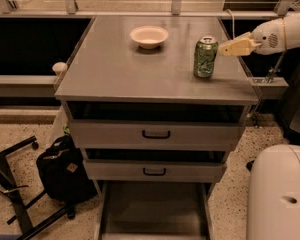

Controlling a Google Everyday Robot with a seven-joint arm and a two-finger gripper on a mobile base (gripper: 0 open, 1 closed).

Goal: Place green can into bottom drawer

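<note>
The green can [205,57] stands upright on the grey cabinet top [120,69], near its right edge. My gripper [224,49] reaches in from the right at the height of the can's top, its tip just beside the can's right side. It holds nothing that I can see. The bottom drawer [152,206] is pulled out at the foot of the cabinet, a wide shallow grey tray with nothing in it. The two upper drawers [155,134] with black handles are partly open.
A cream-white bowl [149,36] sits at the back middle of the cabinet top. A black bag [65,171] and a black folding stand [15,194] are on the floor to the left. The white robot base [280,194] fills the lower right.
</note>
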